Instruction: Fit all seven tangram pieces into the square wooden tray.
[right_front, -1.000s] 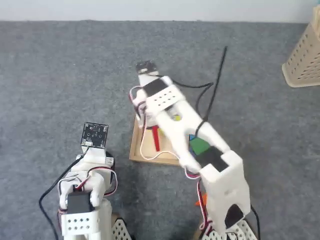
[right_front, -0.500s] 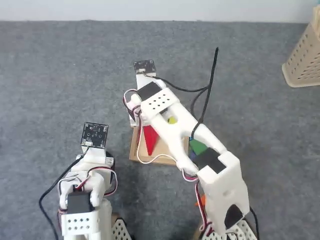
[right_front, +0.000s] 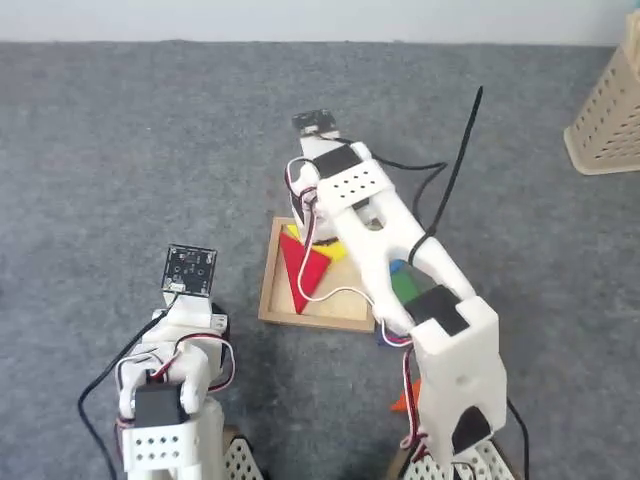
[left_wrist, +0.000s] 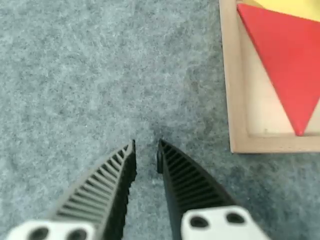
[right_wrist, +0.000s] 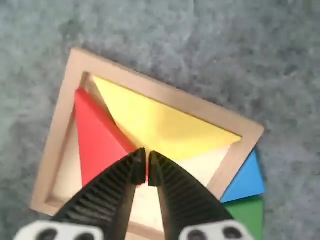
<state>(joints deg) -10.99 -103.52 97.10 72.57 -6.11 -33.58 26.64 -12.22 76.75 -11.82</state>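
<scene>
The square wooden tray (right_front: 268, 290) lies on grey carpet under my right arm (right_front: 370, 210). A red triangle (right_front: 298, 268) and a yellow triangle (right_front: 335, 250) lie flat inside it. In the right wrist view my right gripper (right_wrist: 146, 159) hangs shut and empty above the tray (right_wrist: 165, 92), over the seam between the red (right_wrist: 97, 140) and yellow (right_wrist: 155, 122) triangles. A blue piece (right_wrist: 247, 177) and a green piece (right_wrist: 245, 215) lie on the carpet just outside one tray corner. My left gripper (left_wrist: 146, 149) rests low over bare carpet beside the tray (left_wrist: 226, 75), shut with only a slit between its fingers.
An orange piece (right_front: 403, 400) peeks out beside the right arm's base. A perforated beige basket (right_front: 610, 110) stands at the far right edge. Open carpet stretches to the left of and behind the tray. A black cable (right_front: 455, 170) arcs over the right arm.
The red triangle went from standing on edge under the right arm to lying flat in the tray. The right arm swung back to the right, uncovering the yellow piece. The left arm kept still.
</scene>
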